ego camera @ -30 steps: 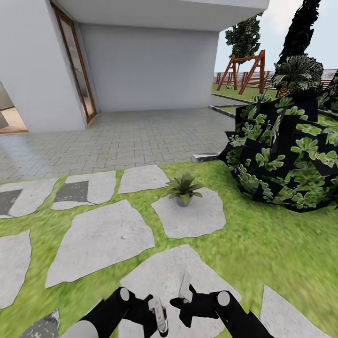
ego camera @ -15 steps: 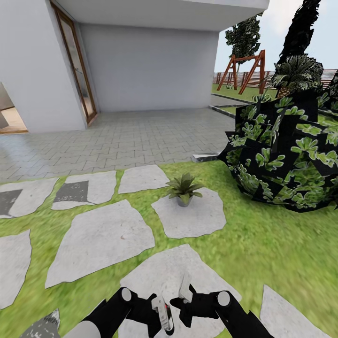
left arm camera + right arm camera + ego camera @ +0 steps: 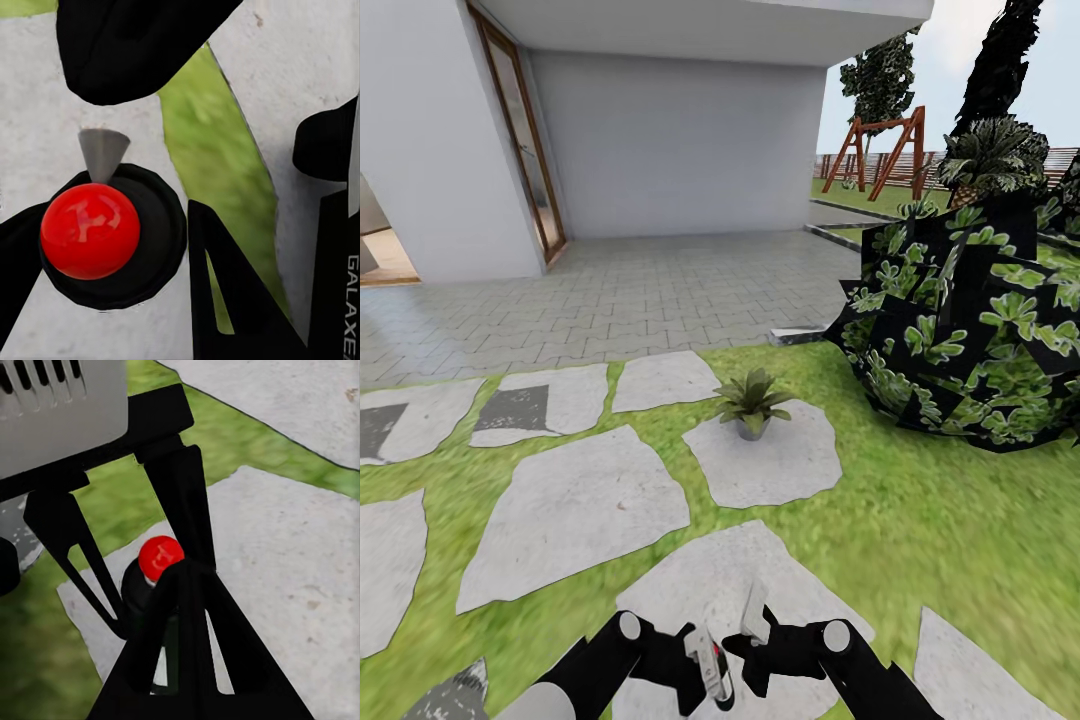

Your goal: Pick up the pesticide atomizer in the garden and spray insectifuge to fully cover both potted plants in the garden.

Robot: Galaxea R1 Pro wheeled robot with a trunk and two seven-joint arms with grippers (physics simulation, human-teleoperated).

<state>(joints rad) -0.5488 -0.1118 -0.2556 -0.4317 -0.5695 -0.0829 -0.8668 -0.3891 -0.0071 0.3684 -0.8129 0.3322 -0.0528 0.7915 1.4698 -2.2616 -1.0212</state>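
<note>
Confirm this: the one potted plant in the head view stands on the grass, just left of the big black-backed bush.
Not quite. In the head view the potted plant stands on a grey stepping stone, not on grass. The rest holds: it is left of the black-backed bush.

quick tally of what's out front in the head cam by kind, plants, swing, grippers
potted plant: 1
big leafy bush: 1
palm: 1
wooden swing frame: 1
grippers, left gripper and right gripper: 2
total: 6
</note>
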